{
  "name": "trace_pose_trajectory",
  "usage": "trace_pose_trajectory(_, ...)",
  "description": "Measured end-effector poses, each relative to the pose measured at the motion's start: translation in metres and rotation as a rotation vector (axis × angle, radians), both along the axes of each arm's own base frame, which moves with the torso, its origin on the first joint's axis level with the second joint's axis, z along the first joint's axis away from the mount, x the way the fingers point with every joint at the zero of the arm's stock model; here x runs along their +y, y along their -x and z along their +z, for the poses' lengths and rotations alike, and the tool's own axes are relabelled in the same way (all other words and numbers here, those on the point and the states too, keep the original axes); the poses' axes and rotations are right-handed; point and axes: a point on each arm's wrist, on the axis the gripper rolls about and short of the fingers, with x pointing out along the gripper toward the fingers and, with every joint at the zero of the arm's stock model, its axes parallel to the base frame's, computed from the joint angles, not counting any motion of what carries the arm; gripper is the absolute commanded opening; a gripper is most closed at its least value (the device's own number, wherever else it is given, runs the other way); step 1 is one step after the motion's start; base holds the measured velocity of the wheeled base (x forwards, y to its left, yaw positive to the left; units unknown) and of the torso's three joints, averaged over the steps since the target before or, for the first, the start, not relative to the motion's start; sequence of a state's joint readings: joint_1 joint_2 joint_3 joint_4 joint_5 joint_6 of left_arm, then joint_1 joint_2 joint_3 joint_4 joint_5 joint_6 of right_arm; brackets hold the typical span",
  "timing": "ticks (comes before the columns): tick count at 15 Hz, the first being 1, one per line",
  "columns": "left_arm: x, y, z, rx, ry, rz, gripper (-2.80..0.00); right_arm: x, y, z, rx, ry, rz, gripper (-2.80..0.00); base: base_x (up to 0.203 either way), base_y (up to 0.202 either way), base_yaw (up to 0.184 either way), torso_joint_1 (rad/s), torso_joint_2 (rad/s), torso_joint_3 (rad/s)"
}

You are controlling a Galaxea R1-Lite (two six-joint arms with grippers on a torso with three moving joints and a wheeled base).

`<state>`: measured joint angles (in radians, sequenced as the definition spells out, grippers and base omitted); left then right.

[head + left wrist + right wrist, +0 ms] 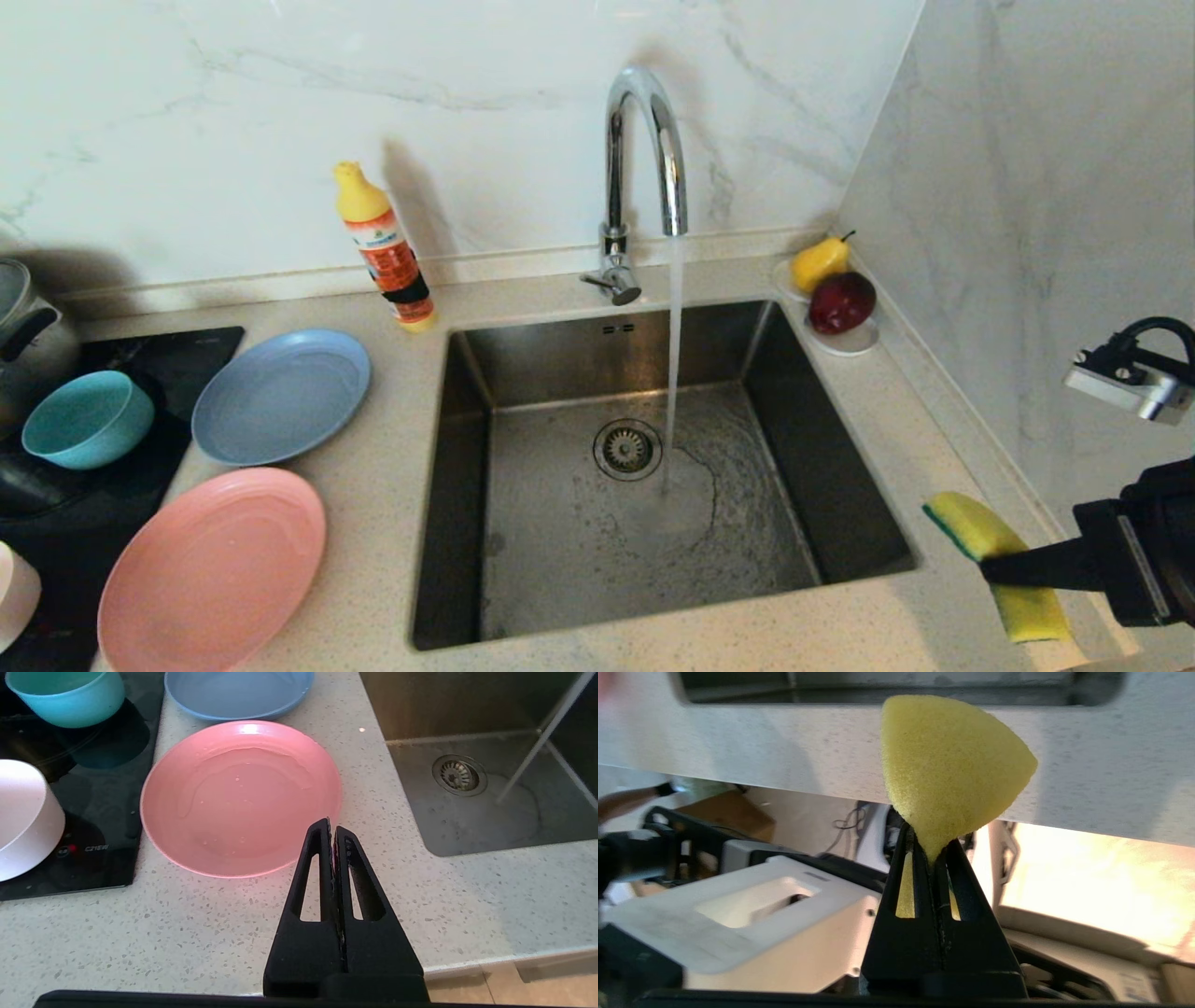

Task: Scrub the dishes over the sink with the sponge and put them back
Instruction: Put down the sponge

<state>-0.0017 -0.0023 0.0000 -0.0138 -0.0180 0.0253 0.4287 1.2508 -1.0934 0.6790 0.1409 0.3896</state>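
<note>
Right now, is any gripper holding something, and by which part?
The right gripper pinches the yellow sponge at its middle. The left gripper is shut and holds nothing.

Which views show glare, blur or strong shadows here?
Head view: detergent bottle casts a hard shadow on the wall. Left wrist view: glare spot on the pink plate. Right wrist view: background smeared and overexposed behind the sponge.
</note>
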Motion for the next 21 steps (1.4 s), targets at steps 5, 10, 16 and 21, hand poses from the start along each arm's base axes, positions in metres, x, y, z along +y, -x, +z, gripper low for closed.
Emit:
trace_pose_trajectory(5, 0.0, 0.0, 0.0, -0.001, 0.003, 0.003, -2.8, -0.006, 0.009, -0.005, -0.04, 0.076, -0.046, -2.8, 0.0, 0.0, 0.0, 0.0, 0.0, 0.0)
trace_pose_trajectory(10, 0.0, 0.0, 0.0, -0.001, 0.003, 0.003, -2.8, -0.005, 0.0, -0.035, -0.056, 0.189, -0.11, -2.8, 0.0, 0.0, 0.0, 0.0, 0.0, 0.0)
trace_pose_trajectory(16, 0.0, 0.0, 0.0, -0.001, 0.002, 0.003, -2.8, 0.0, -0.023, -0.065, -0.082, 0.3, -0.182, -2.8, 0.0, 0.0, 0.0, 0.0, 0.0, 0.0)
trace_pose_trajectory(21, 0.0, 0.0, 0.0, -0.001, 0.002, 0.003, -2.8, -0.005, -0.048, -0.097, -0.094, 0.408, -0.244, -2.8, 0.0, 0.0, 0.0, 0.0, 0.0, 0.0)
